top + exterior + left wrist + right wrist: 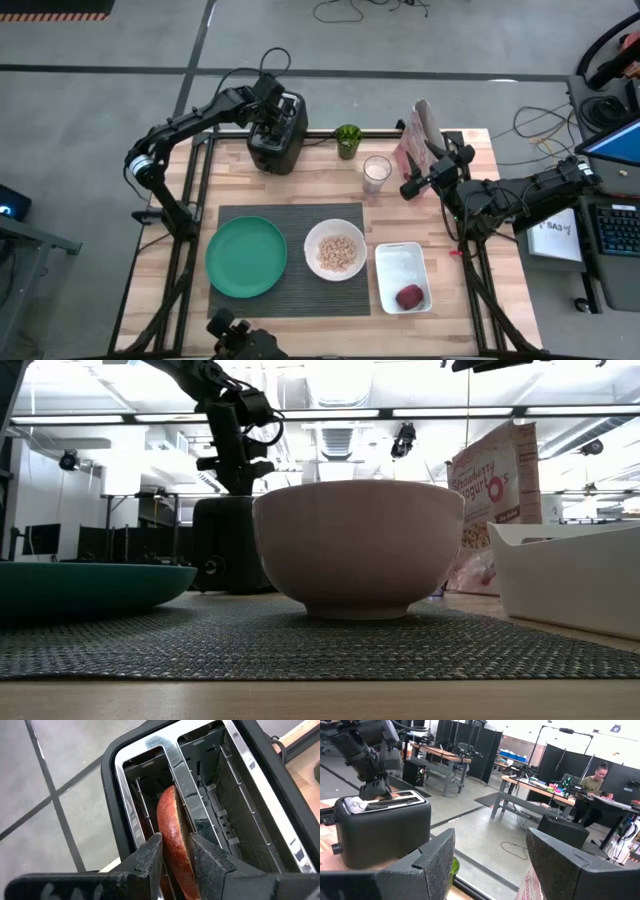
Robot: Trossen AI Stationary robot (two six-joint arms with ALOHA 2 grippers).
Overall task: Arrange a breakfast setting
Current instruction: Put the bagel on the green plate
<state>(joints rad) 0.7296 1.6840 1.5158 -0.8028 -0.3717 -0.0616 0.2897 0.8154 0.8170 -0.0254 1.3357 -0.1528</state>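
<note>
Left pincer straddles a browned bread slice in the black toaster, upper left of frame. Risk: slice catches the chrome divider. Right pincer waits open by the pink cereal box.

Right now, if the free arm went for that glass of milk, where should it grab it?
Probably around the milk glass's upper side wall, coming in level from the right gripper's side. The glass stands upright and round, so opposite walls suit two fingers, and the cereal box crowds it behind.

Plate left of bowl, both on mat, dish right
</note>
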